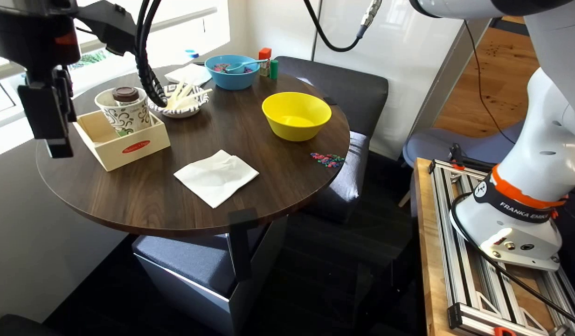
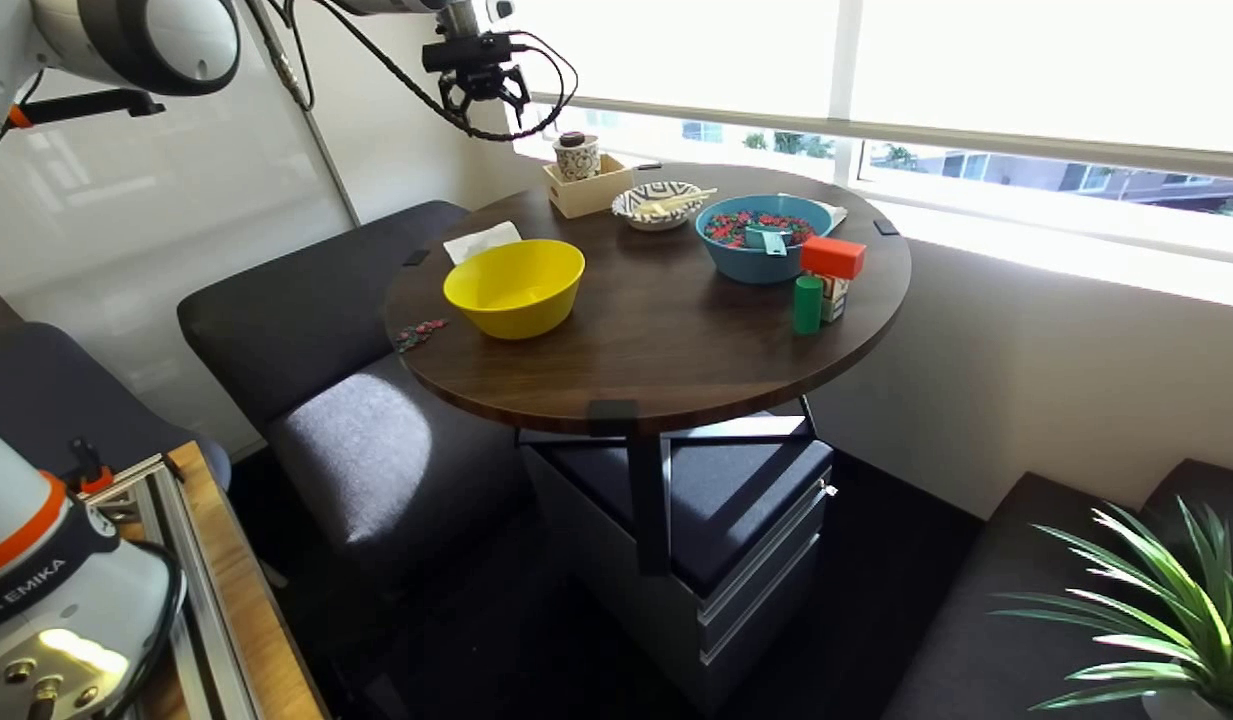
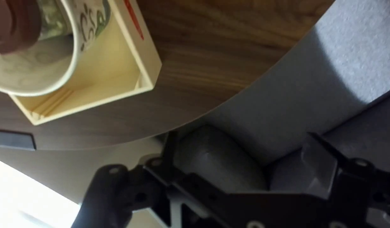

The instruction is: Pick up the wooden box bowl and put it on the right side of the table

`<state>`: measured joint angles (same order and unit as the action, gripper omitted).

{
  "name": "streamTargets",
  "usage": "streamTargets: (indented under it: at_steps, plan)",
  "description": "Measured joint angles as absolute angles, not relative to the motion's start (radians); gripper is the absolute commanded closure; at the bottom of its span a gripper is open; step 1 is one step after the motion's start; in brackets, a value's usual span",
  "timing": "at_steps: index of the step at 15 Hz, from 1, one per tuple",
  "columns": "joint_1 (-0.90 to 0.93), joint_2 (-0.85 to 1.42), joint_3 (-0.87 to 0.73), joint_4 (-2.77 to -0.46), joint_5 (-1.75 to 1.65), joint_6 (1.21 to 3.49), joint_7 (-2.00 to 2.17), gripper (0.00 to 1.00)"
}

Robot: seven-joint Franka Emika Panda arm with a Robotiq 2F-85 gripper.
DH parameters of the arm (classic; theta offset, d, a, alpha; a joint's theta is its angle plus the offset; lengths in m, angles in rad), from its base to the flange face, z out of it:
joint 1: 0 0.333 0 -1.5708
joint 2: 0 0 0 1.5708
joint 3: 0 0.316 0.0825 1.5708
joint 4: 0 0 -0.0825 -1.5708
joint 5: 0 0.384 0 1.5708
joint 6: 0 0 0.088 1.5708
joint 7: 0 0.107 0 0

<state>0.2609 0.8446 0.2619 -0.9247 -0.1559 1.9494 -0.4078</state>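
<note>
Arm [image 1: 550,135] outstretched, gripper [image 3: 242,135] downward at its end, fingers [image 3: 170,150] spread wide apart.

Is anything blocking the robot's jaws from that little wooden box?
The wrist view shows no obstacle between the open jaws and the wooden box, but a patterned cup inside it might hinder gripping. A black cable hangs nearby.

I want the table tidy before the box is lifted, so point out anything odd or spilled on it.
A small patch of colourful bits lies loose on the table near its edge, beside the yellow bowl. It looks spilled, as similar bits sit in the blue bowl.
</note>
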Motion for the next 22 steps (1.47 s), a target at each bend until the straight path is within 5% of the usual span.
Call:
streamTargets:
  at_steps: [7, 15, 19, 20, 22]
  plan:
    - [0.300, 0.838, 0.193, -0.934, -0.367, 1.857, -0.469, 0.00]
    - [0.299, 0.890, 0.172, -0.955, -0.415, 2.023, -0.503, 0.00]
    - [0.287, 0.909, 0.171, -0.955, -0.414, 2.034, -0.532, 0.15]
    - [0.284, 0.916, 0.172, -0.955, -0.413, 2.034, -0.538, 0.11]
    - [0.279, 0.928, 0.175, -0.953, -0.410, 2.034, -0.551, 0.23]
